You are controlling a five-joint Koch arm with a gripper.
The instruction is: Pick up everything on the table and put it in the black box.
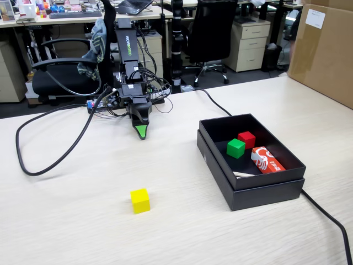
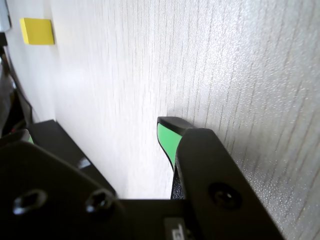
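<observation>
Fixed view: the arm sat folded at the far side of the table [image 1: 83, 232], with the gripper [image 1: 142, 132] pointing down, its green tip just above or touching the wood. From this side only one tip showed, so the gap could not be read here. The yellow cube [image 1: 140, 200] stood alone on bare table, near and slightly left of the gripper, well apart from it. The black box [image 1: 259, 190] lay to the right, nested in its lid, and already held a green cube [image 1: 235, 148], a red cube [image 1: 246, 139] and a red-and-white packet [image 1: 267, 160]. A black cable [image 1: 49, 149] looped across the table at left; a second one ran past the box on the right. A brown carton [image 1: 325, 49] stood at the far right.

Wrist view: the picture lay on its side. One green-lined finger [image 2: 168, 137] showed at centre, the other at the left edge, with a clear stretch of table between them, so the fingers stood moderately apart and empty. The cube appeared small at the upper left, off the gripper's line.

Risks, as judgement: the cube was off-axis, so a straight reach could clip it and push it away. A shallow closing could pinch one corner and twist it loose. On the carry right, a low pass could catch the near wall of the box.
</observation>
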